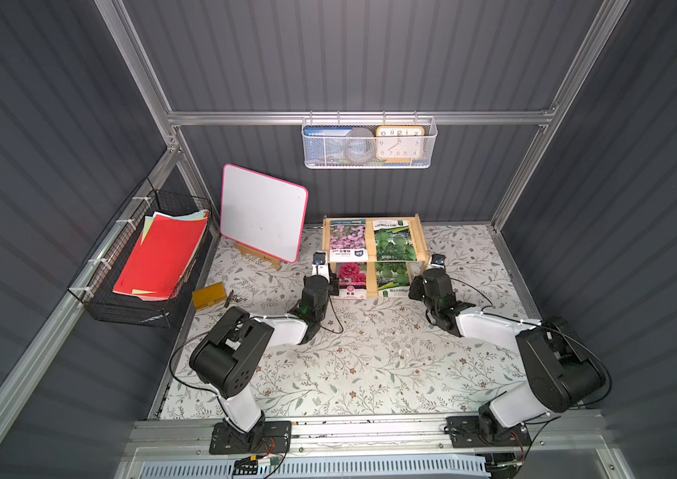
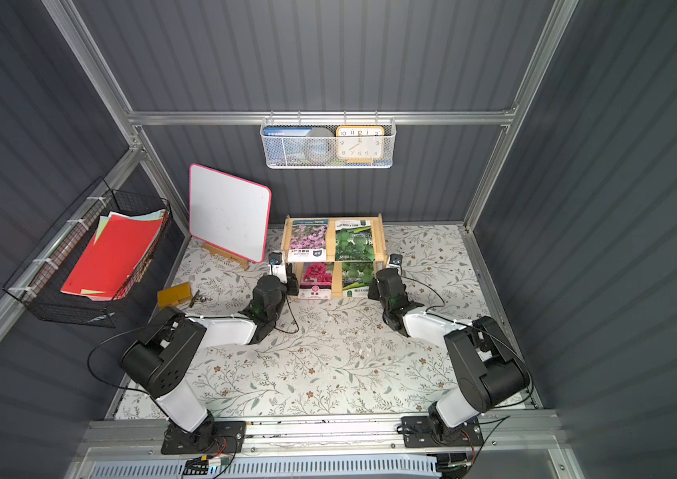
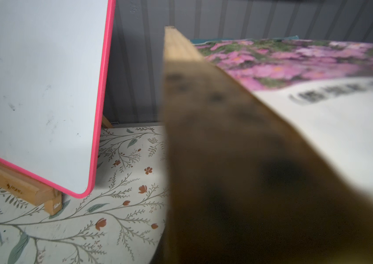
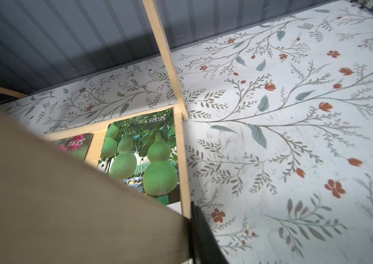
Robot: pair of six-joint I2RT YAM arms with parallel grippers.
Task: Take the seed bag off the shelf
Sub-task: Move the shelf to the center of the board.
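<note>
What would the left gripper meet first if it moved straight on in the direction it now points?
Most likely the shelf: its wood fills the middle of the left wrist view, close and blurred. The left gripper sits at its front corner; whether they already touch is unclear.

The shelf (image 1: pixel 421 242) at centre is pale pine. On its upper tier the pink-blossom seed bag (image 1: pixel 347 238) shows pink-purple flowers above a white band, and the green-leaf seed bag (image 1: pixel 394 244) is dark green. Below lie the magenta-bloom seed bag (image 1: pixel 351 278) and the gourd seed bag (image 4: pixel 158 173), which is light green. The table cover (image 1: pixel 370 365) is off-white with grey-green sprigs and rust-red flowers. Left of centre, the whiteboard (image 1: pixel 262 211) is white, edged pink. At far left, a black wire basket (image 1: pixel 129 311) holds red paper (image 1: pixel 162 257). At upper centre, a white mesh basket (image 1: pixel 370 165) shows an orange-rimmed clock (image 1: pixel 399 143). The walls (image 1: pixel 370 54) are dark grey, ribbed.
</note>
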